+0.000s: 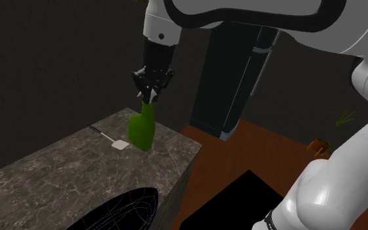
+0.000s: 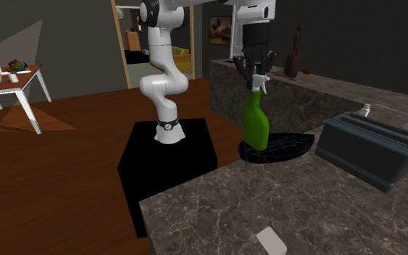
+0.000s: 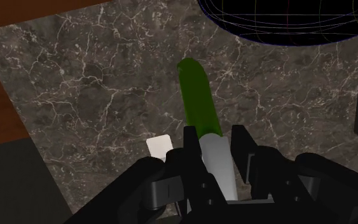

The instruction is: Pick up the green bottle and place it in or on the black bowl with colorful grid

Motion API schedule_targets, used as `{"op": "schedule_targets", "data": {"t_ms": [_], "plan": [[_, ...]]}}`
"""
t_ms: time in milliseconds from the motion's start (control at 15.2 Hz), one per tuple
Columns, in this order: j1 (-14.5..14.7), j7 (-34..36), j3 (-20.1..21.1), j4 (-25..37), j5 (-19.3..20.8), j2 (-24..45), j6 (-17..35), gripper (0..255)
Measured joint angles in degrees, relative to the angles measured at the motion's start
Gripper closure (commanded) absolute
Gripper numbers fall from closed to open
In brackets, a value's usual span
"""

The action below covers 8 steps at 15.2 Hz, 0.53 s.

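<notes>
A green bottle (image 1: 141, 131) with a white spray top hangs tilted from my gripper (image 1: 151, 95) over the dark marble counter (image 1: 58, 170). The gripper is shut on the bottle's white neck (image 3: 217, 159), with one finger (image 3: 190, 145) on each side. In the second exterior view the bottle (image 2: 255, 123) hangs below the gripper (image 2: 256, 76), just in front of the black bowl with a coloured grid (image 2: 282, 148). That bowl (image 1: 120, 212) lies at the counter's near end in the shoulder view. In the wrist view the bowl (image 3: 285, 19) sits beyond the bottle's base (image 3: 195, 95).
A small white spatula (image 1: 118, 144) lies on the counter beside the bottle. A blue-grey box-shaped appliance (image 2: 372, 148) stands next to the bowl. The counter's edge drops to a wooden floor (image 1: 254, 147). The black stand (image 2: 166, 156) sits on that floor.
</notes>
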State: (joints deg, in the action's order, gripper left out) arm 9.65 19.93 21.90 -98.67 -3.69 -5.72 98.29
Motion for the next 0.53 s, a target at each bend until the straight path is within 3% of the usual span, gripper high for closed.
{"op": "schedule_targets", "data": {"t_ms": [528], "plan": [[4.8,11.4,6.2,6.0,1.3,1.7,-4.0,255]]}}
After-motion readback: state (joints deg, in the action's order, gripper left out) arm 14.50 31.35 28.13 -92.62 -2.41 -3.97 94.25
